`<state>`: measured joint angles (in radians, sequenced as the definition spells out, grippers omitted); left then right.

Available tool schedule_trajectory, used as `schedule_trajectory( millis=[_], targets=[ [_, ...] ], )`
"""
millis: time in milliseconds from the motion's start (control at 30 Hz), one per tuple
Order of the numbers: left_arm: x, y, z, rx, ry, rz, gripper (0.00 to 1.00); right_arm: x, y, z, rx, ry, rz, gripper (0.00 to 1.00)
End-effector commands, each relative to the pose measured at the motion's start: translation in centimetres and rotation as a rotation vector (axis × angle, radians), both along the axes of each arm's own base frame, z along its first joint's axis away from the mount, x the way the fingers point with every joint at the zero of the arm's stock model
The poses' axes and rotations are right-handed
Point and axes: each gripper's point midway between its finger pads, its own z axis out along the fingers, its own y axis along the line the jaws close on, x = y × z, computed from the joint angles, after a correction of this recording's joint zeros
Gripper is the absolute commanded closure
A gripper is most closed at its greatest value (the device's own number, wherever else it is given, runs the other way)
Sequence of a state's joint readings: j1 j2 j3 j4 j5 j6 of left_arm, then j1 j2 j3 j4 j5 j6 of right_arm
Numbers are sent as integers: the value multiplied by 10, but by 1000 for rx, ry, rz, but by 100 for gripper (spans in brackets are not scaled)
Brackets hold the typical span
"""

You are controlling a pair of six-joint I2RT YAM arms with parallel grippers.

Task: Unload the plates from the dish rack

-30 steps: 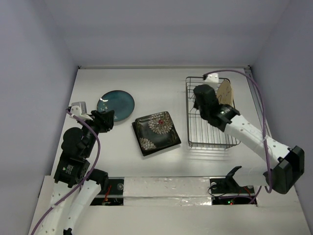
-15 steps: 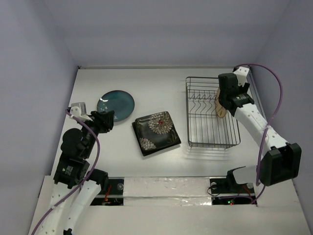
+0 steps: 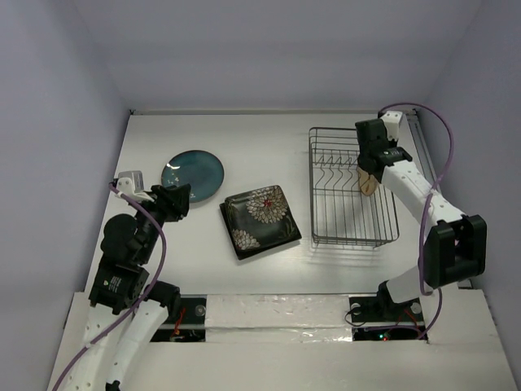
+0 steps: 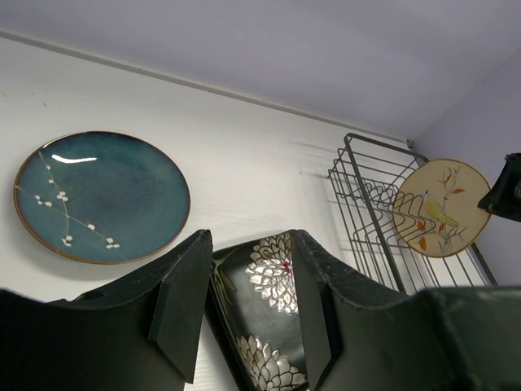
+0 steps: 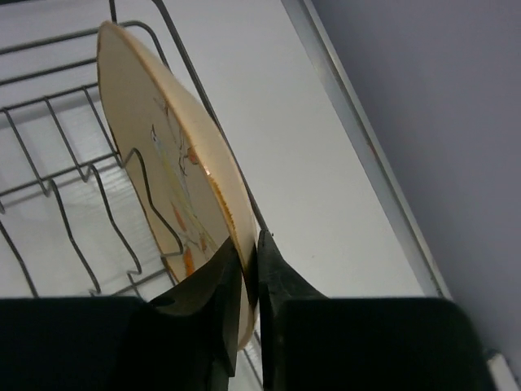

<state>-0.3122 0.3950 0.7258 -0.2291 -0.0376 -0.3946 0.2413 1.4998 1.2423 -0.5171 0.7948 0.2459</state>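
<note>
Your round tan plate with the bird motif point(image 5: 167, 175) stands on edge at the right side of the dish rack point(image 3: 312, 189), leaning a little, with its painted face turned toward the rack's left side. In the right wrist view its rim runs up along one of the rack's side wires, and the wavy dividers sit just beside its face.

Your right gripper point(image 5: 247, 273) is on that plate. The two fingers are pressed together on the rim, one on the painted face and one on the back, with only the thickness of the plate between them. From above, the gripper sits over the rack's far right part, and a piece of the plate shows just below it.

The rest of the rack holds no other plate that you can see.

The black square plate with white flowers point(image 3: 260, 220) lies flat on the table point(image 3: 269, 138), near the rack's left side. The round teal plate point(image 3: 193, 173) lies flat further left, well apart from the rack.

Your left gripper point(image 4: 247, 240) hovers left of the rack, by the edge of the teal plate as the top camera sees it. Its fingers are spread and hold nothing.
</note>
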Motion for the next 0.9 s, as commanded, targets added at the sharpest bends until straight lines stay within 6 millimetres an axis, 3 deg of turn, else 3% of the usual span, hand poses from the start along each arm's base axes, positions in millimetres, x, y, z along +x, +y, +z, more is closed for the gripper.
schedule_trajectory(
  millis=[0, 133, 467, 733, 867],
  targets=[
    [-1, -1, 8, -12, -39, -6, 59, 8, -4, 21, -18, -51, -30, 88],
    [-3, 0, 9, -16, -46, -3, 59, -1, -13, 35, -62, -45, -63, 100],
    [-5, 0, 11, -22, -54, -8, 59, -27, -22, 100, -193, -98, -67, 100],
    [-4, 1, 10, -21, -51, -3, 59, -33, -7, 147, -170, -198, -3, 100],
    [-4, 1, 10, -20, -50, -1, 59, -48, 11, 194, -95, -337, 47, 100]
  ],
)
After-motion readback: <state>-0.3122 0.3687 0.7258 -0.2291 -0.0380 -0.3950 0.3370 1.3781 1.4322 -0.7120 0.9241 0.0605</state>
